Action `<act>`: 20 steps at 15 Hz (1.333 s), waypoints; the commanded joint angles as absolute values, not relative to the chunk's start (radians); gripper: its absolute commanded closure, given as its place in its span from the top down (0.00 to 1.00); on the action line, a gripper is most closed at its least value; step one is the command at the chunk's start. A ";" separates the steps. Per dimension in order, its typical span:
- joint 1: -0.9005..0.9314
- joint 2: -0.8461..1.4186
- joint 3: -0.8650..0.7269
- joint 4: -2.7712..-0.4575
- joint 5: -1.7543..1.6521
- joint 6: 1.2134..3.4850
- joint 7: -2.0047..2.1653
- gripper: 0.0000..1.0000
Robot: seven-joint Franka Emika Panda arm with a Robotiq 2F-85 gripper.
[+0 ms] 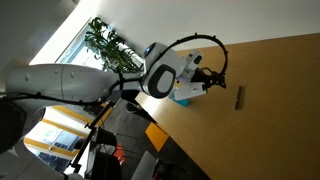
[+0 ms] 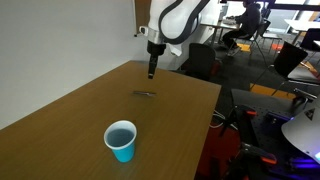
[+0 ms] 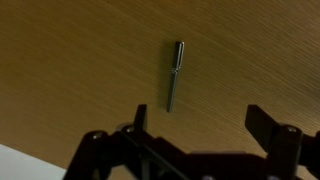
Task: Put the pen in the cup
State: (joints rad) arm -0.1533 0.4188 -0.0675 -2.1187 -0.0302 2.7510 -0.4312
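The pen [image 3: 175,75] lies flat on the surface [image 2: 60,110], untouched. The end effector [image 3: 200,128] hangs above it, jaws spread wide and empty, probably lining up to drop onto the shaft. The cup [image 2: 121,140] stands upright, well apart from the pen, with nothing visible inside.

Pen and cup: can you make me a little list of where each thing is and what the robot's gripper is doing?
pen: lying flat on the table, nothing holding it
cup: light blue, standing upright, apart from the pen, nothing seen inside
gripper: open, empty, hanging above the table near the pen, not touching it
table: brown wood
pen in cup: not yet
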 commanded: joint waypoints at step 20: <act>-0.176 0.799 -0.044 -1.764 -0.049 2.675 -0.323 0.98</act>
